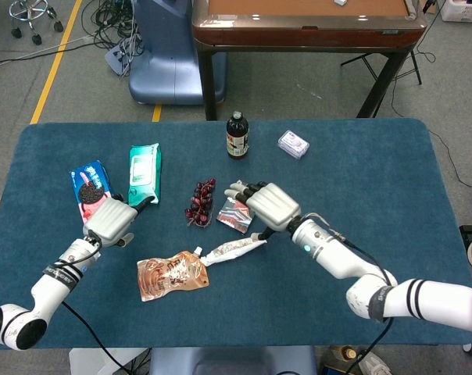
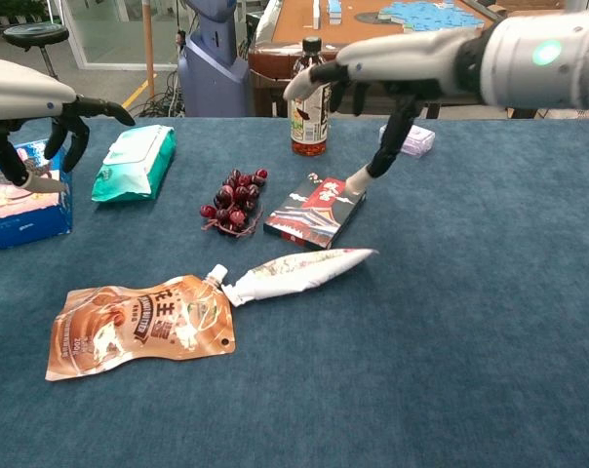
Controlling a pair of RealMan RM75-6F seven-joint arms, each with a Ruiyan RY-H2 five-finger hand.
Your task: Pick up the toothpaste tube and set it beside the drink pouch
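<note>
Lying flat on the blue surface (image 1: 377, 180), toothpaste tube (image 2: 299, 272) has its cap touching the drink pouch (image 2: 138, 324) spout, at the pouch's 2 o'clock | right hand (image 2: 373, 93) released, fingers spread, raised above the red box (image 2: 314, 209) | left hand (image 1: 111, 220) empty, fingers apart, near cookie pack (image 1: 90, 192)

Bare table (image 2: 451, 331) right of toothpaste tube (image 2: 299, 273); card box (image 2: 314, 210), cherries (image 2: 232, 202) behind.
</note>
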